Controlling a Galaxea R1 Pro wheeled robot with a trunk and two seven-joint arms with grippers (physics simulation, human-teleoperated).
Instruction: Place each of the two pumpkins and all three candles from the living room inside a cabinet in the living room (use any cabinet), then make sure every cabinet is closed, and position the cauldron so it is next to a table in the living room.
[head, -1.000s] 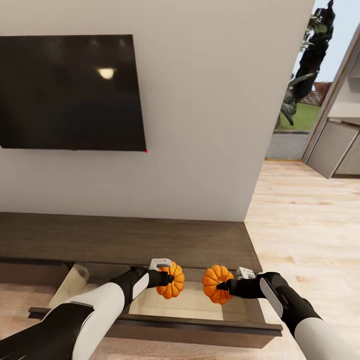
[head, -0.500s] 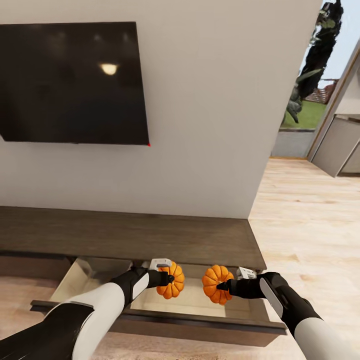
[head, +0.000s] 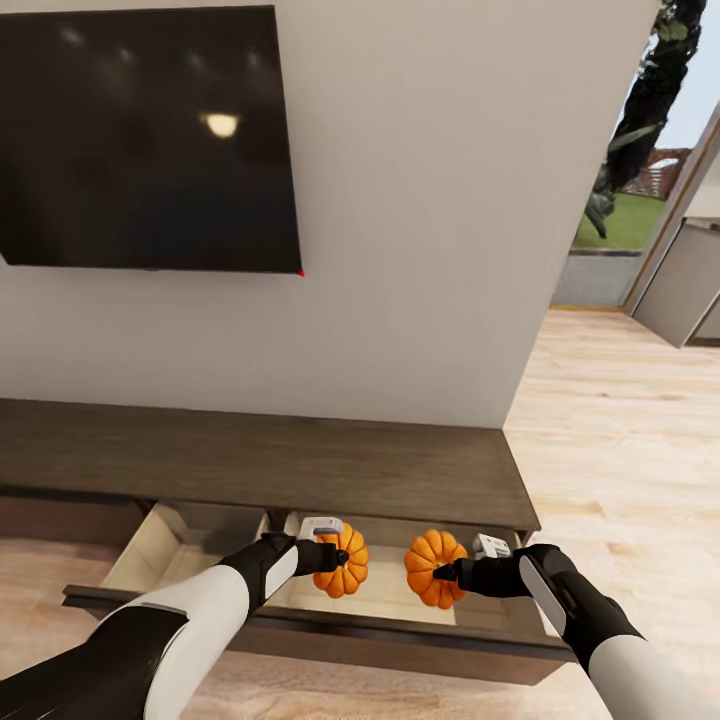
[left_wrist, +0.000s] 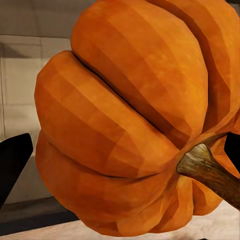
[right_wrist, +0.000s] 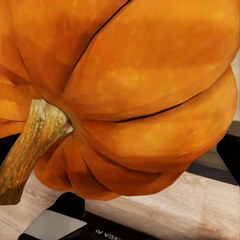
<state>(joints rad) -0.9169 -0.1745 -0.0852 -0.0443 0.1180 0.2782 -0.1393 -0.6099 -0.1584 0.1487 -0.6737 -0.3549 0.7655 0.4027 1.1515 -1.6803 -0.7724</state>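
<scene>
Both arms reach over the pulled-out drawer (head: 300, 600) at the right end of the long dark brown cabinet (head: 260, 465), which stands against the white wall (head: 420, 250) below the wall TV (head: 150, 140). The left gripper (head: 340, 556) is clamped on the left pumpkin (head: 348, 560), and the right gripper (head: 443, 572) is clamped on the right pumpkin (head: 432, 568); the two pumpkins hang near each other, apart, above the drawer's pale interior toward its right half. In each wrist view the held pumpkin (left_wrist: 130, 120) (right_wrist: 135, 95) sits close between the dark fingers, its brown stem (left_wrist: 210, 172) (right_wrist: 32, 145) visible.
</scene>
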